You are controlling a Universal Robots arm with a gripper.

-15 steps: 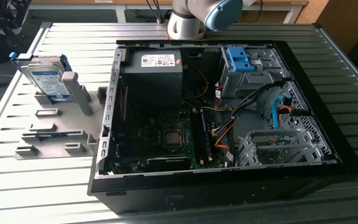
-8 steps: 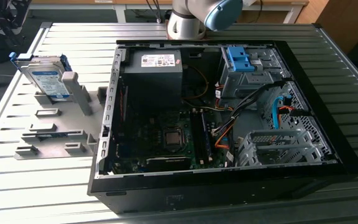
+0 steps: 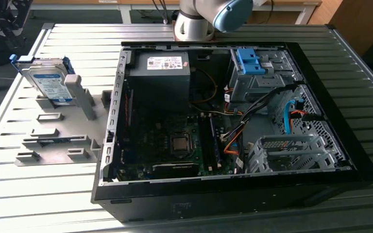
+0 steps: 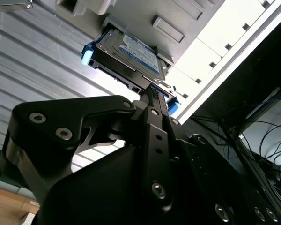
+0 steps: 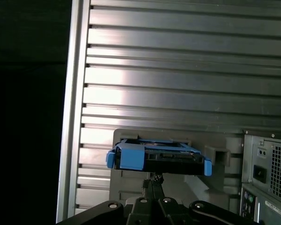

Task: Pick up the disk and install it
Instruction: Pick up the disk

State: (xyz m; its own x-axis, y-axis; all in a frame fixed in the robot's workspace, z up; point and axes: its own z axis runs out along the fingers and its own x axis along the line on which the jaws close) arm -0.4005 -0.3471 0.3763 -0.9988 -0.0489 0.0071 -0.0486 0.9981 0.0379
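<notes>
The disk is a silver drive with a white-and-blue label and a blue frame. It stands on edge in a grey holder on the slatted table, at the exterior view's left. In both wrist views the disk lies straight ahead of my black gripper. The gripper is apart from the disk, and its fingers are drawn together with nothing between them. The arm's base stands behind the computer case.
An open black computer case lies on its side in the middle of the table. Inside are a grey box with a white sticker, a blue clip piece in a drive bay, cables and a metal cage.
</notes>
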